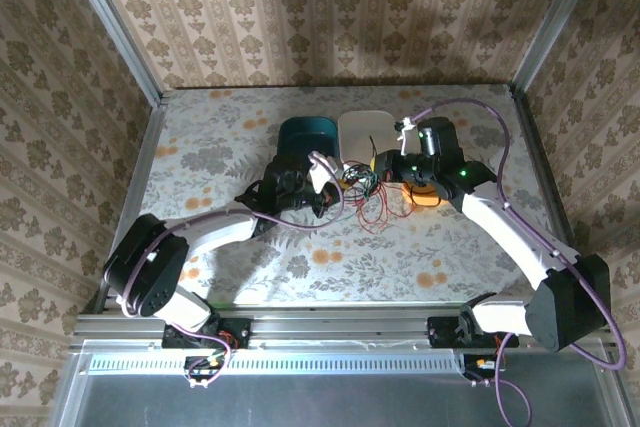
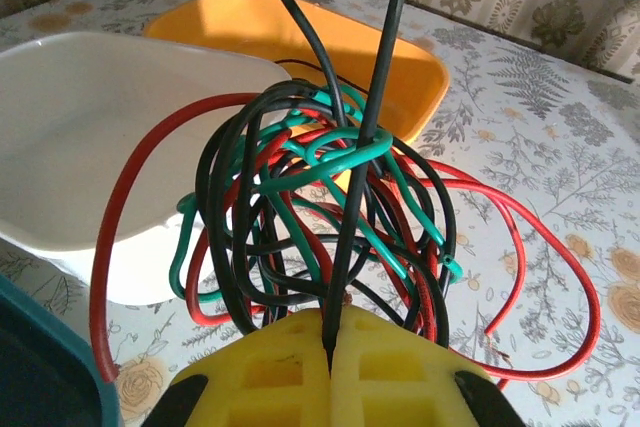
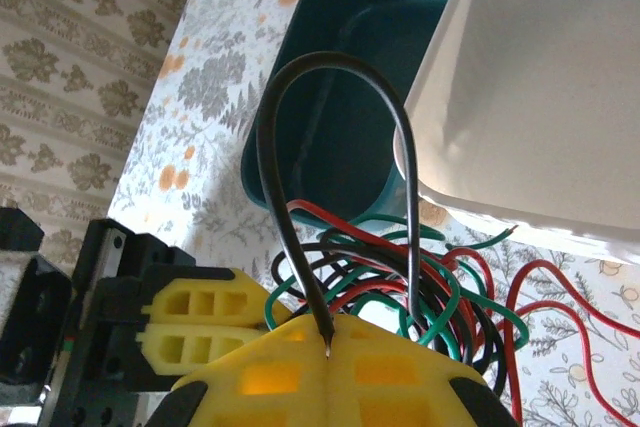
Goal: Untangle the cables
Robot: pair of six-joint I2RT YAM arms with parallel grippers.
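From overhead, a tangle of thin red, green and black cables [image 1: 366, 199] hangs mid-way over the floral-patterned surface [image 1: 220, 147]. It is before a dark teal plastic tray [image 1: 308, 139] and a white plastic tray [image 1: 365, 130], with an orange plastic tray [image 1: 428, 197] just beside. The left claw [image 1: 335, 187] and right claw [image 1: 380, 172] meet at it from either side, too small here to judge their grip.

At the left wrist, the left claw [image 2: 330, 347] has its yellow fingers pressed together on a black strand [image 2: 355, 197] that runs straight up through the knot. Red loops spill over the surface.

At the right wrist, the right claw [image 3: 328, 347] pinches an arching black loop [image 3: 300, 77], with the knot just beyond it
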